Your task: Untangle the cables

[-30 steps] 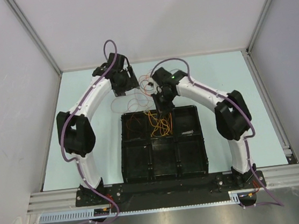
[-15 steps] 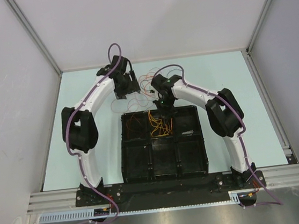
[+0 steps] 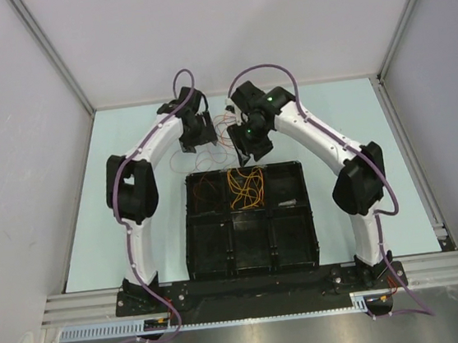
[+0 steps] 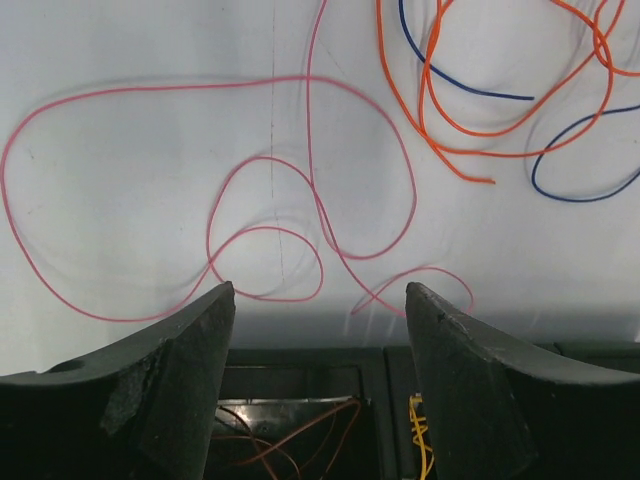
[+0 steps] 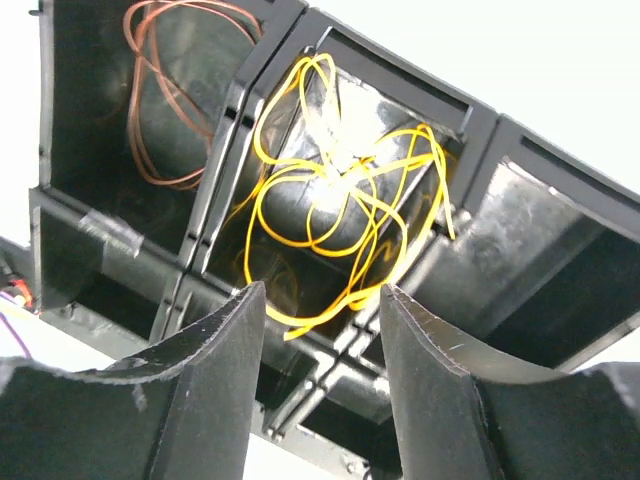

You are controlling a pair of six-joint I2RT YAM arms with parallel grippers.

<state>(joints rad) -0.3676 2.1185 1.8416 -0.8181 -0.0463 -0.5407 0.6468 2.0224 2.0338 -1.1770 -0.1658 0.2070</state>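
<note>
Loose cables [image 3: 220,127] lie on the table beyond the tray, between my two grippers. In the left wrist view a crimson cable [image 4: 310,200] loops widely, with an orange cable [image 4: 470,130] and a dark blue cable [image 4: 465,90] at the upper right. My left gripper [image 4: 320,300] hangs open above the crimson loops and holds nothing; from above, the left gripper [image 3: 195,138] is at the tray's far left. My right gripper [image 5: 322,295] is open and empty above a yellow-orange cable [image 5: 340,200] lying in the tray's far middle compartment. A reddish-brown cable [image 5: 170,90] fills the far left compartment.
The black compartment tray [image 3: 251,256] sits between the arm bases, its near compartments dark. The right gripper [image 3: 251,147] hovers at the tray's far edge. Grey walls close the table on three sides.
My right gripper has opened and pulled back from over the tray toward its far edge, leaving the yellow-orange cable in the middle compartment. My left arm has shifted slightly to the right.
</note>
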